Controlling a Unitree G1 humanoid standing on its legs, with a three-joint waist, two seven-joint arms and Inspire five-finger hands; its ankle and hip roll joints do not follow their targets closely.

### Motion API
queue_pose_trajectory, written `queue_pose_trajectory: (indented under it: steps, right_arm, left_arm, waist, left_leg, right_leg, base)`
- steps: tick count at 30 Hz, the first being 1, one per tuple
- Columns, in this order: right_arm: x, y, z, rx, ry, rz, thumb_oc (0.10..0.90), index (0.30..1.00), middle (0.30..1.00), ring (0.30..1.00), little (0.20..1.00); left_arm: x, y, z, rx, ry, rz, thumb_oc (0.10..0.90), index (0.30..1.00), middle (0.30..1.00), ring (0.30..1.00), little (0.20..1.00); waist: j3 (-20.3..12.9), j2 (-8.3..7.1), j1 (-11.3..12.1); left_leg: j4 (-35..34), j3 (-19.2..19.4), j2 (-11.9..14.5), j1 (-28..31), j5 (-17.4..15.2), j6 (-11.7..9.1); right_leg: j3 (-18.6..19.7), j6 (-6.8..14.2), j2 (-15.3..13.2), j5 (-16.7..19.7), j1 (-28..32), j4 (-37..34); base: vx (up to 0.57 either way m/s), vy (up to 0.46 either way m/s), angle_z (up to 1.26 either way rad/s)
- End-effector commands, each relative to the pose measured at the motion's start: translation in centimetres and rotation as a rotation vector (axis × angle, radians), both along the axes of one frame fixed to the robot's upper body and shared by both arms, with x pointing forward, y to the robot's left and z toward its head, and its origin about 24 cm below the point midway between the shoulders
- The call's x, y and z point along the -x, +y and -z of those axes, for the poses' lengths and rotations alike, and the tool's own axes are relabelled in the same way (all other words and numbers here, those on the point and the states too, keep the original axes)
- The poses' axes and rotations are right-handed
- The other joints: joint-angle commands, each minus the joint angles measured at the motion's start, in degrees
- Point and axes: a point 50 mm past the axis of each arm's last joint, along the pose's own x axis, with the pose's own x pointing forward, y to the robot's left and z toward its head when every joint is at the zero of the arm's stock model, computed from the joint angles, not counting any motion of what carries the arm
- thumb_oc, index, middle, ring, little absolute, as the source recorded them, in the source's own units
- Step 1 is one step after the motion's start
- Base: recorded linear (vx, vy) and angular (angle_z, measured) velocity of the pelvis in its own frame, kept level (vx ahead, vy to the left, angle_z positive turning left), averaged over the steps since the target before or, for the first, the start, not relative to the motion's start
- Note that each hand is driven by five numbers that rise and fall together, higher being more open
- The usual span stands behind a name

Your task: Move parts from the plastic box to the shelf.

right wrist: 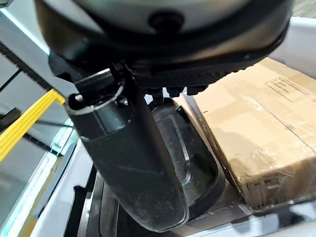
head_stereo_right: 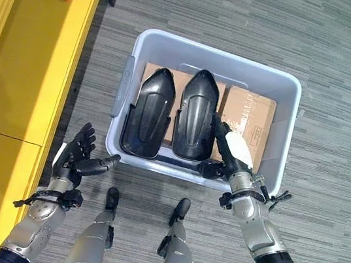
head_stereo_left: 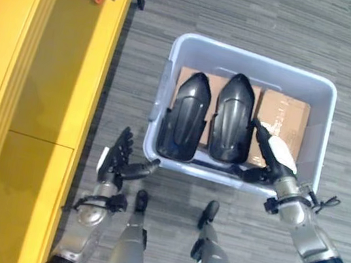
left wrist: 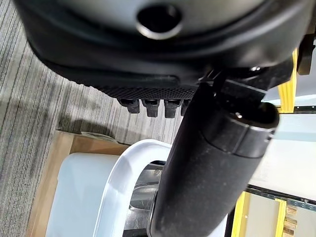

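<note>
The right hand (head_stereo_right: 229, 146) had its fingers (head_stereo_right: 219, 128) straight and holding nothing, reaching over the near rim of the pale blue plastic box (head_stereo_left: 168, 91) to the right black curved shell part (head_stereo_left: 232, 117). The left black shell part (head_stereo_left: 184, 116) leaned beside it on brown cardboard boxes (head_stereo_left: 283, 118). The left hand (head_stereo_left: 117, 159) was spread wide outside the box. The long yellow metal shelf (head_stereo_left: 50, 86) stood at the left. The smooth part could slip from a weak grab.

A workshop or storeroom was suggested: grey striped carpet (head_stereo_left: 321, 41) was laid beside a yellow shelf (head_stereo_left: 56, 87), and a plastic box (head_stereo_left: 252, 57) of black moulded parts (head_stereo_left: 232, 117) and cartons (head_stereo_left: 283, 121) was set on it.
</note>
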Motion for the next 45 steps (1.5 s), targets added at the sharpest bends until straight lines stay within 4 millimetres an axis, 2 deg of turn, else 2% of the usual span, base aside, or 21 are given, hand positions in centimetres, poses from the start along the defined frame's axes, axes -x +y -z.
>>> queue_pose_trajectory:
  steps: [1,3,12,22,36,45]
  right_arm:
    - [-1.0,-0.1,-3.0,0.093,-0.131,-0.032,0.900,1.000,1.000,1.000,1.000]
    - [-1.2,0.0,-2.9,0.162,-0.124,-0.039,0.900,1.000,1.000,1.000,1.000]
    - [-2.0,0.5,-2.2,0.229,-0.112,-0.024,0.900,1.000,1.000,1.000,1.000]
    - [-2.2,1.7,-1.5,0.125,-0.105,-0.020,0.900,1.000,1.000,1.000,1.000]
    - [-2.9,3.2,-1.9,0.046,-0.143,-0.008,0.900,1.000,1.000,1.000,1.000]
    - [-3.3,2.3,-1.1,0.046,-0.127,0.063,0.900,1.000,1.000,1.000,1.000]
  left_arm:
    - [-0.1,-0.2,-3.7,-0.044,-0.204,0.040,0.900,1.000,1.000,1.000,1.000]
    - [-0.1,-0.3,-3.6,-0.045,-0.202,0.046,0.900,1.000,1.000,1.000,1.000]
    - [-0.4,-0.7,-3.7,-0.041,-0.208,0.050,0.900,1.000,1.000,1.000,1.000]
    - [-0.6,-0.8,-3.8,-0.029,-0.212,0.030,0.900,1.000,1.000,1.000,1.000]
    - [-0.7,-1.2,-3.9,-0.005,-0.219,0.027,0.900,1.000,1.000,1.000,1.000]
    - [-0.8,-1.2,-4.0,0.000,-0.223,0.018,0.900,1.000,1.000,1.000,1.000]
  waist:
    - [-3.80,-0.21,1.28]
    - [-3.60,-0.19,1.34]
    - [-3.35,0.16,1.62]
    - [-3.14,0.46,1.97]
    - [-2.56,0.92,2.61]
    - [-2.17,1.34,2.79]
  left_leg:
    - [-3.25,0.41,2.90,0.69,2.73,-0.17]
    - [-3.38,0.38,2.97,0.61,2.84,-0.17]
    - [-3.81,0.19,2.86,0.41,2.93,-0.09]
    - [-3.57,-0.16,2.44,-0.41,2.76,0.13]
    - [-2.84,-0.63,2.01,-1.56,2.47,0.48]
    - [-2.96,-0.75,1.67,-1.84,2.46,0.61]
  right_leg:
    - [-0.75,5.86,-5.39,-4.17,3.89,5.03]
    - [-0.70,5.89,-5.34,-4.11,3.76,5.04]
    - [-0.93,5.94,-5.27,-4.03,3.50,5.00]
    - [-1.36,5.97,-5.38,-3.94,3.39,4.91]
    - [-1.35,5.89,-5.58,-3.86,3.00,4.86]
    - [-1.33,5.87,-5.67,-3.90,2.54,4.99]
  base:
    - [0.00,0.000,0.00]
    - [0.00,0.000,0.00]
    - [0.00,0.000,0.00]
    - [0.00,0.000,0.00]
    - [0.00,0.000,0.00]
    - [0.00,0.000,0.00]
